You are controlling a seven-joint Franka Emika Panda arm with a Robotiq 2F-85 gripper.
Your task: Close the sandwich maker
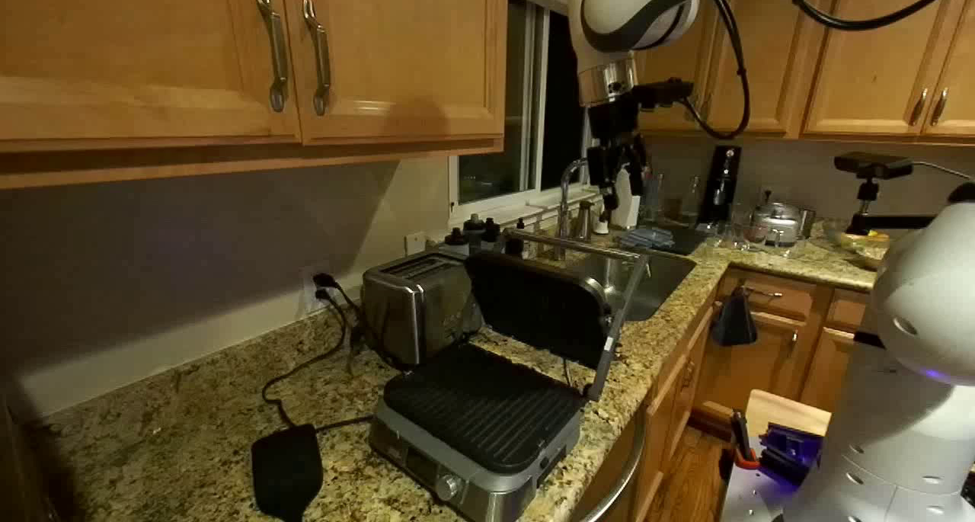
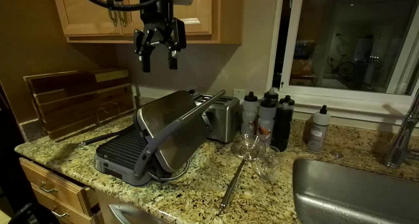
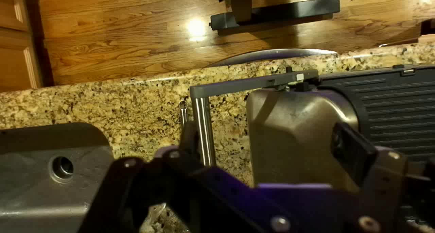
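On the counter (image 2: 196, 194), in an exterior view, the sandwich maker (image 2: 160, 139) stood w/ its lid (image 2: 183, 140) raised, leaning back to the side of the sink (image 2: 353, 191); the gripper (image 2: 159, 68) hung above it, jaws spread, fingertips (image 2: 146, 67) well apart, nothing betw. them. In an exterior view, the bar handle (image 1: 575, 245) was lower than the fingertips and apart from them, its long axis approx. crosswise to the counter's length. In the wrist view, this bar seemed to cross the line betw. the fingertips at approx. a right angle, much nearer to the sink-side finger (image 3: 188, 139); the other finger overlapped the lid. So I judged: the bar lay down and toward the sink from the jaws' middle, and the next move prob. needed to bring the gripper behind it, then push it over toward the ribbed lower plate (image 1: 487, 404).
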